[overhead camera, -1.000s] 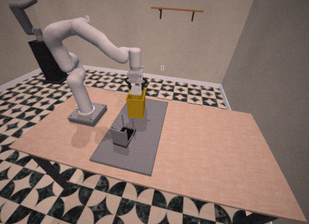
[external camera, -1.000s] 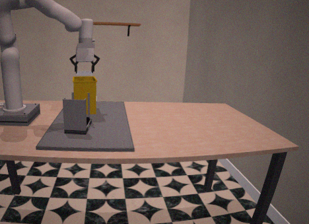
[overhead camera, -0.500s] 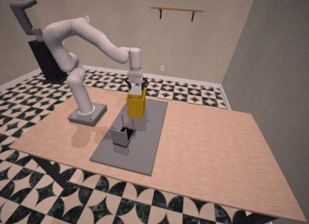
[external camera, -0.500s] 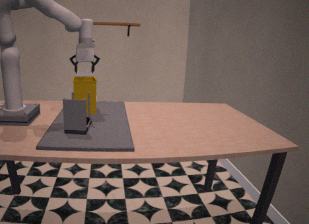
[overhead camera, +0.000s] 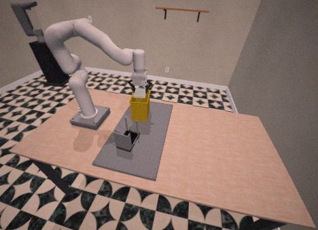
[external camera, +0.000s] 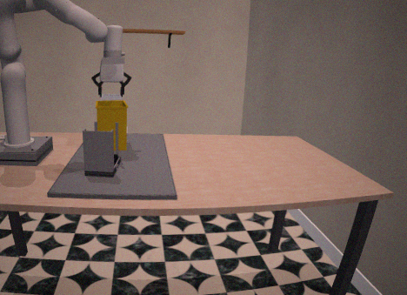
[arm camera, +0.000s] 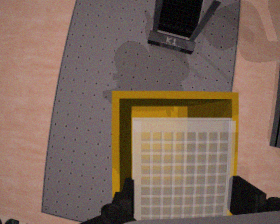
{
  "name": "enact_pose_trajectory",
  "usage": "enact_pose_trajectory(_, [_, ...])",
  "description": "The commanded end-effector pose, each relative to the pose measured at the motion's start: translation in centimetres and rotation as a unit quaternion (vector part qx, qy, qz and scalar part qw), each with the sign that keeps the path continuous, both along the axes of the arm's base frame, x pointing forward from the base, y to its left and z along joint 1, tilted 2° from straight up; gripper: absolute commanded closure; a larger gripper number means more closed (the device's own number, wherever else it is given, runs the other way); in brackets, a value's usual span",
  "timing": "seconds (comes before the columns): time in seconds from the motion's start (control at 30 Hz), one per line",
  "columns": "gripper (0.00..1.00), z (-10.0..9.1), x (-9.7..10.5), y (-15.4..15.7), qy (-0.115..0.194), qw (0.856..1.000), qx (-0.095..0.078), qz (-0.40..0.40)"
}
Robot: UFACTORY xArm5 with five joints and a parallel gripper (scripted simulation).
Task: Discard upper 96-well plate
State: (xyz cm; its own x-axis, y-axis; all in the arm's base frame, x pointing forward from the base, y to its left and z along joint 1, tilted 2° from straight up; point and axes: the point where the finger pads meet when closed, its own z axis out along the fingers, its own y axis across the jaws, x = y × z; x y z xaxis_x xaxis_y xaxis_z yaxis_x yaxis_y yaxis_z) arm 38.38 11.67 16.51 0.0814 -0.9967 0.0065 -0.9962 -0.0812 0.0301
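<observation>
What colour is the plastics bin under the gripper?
Yellow. The bin shows best in the wrist view, directly below the held well plate.
</observation>
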Motion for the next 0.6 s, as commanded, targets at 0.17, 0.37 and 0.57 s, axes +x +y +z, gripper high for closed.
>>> enact_pose_trajectory(0.17, [1.00, 0.02, 0.11, 0.03, -0.002, 1.000, 0.001, 0.000])
enact_pose_trajectory(0.37, [1.00, -0.09, 0.10, 0.03, -0.002, 1.000, 0.001, 0.000])
enact_pose_trajectory(0.57, [1.00, -0.19, 0.10, 0.03, -0.002, 1.000, 0.001, 0.000])
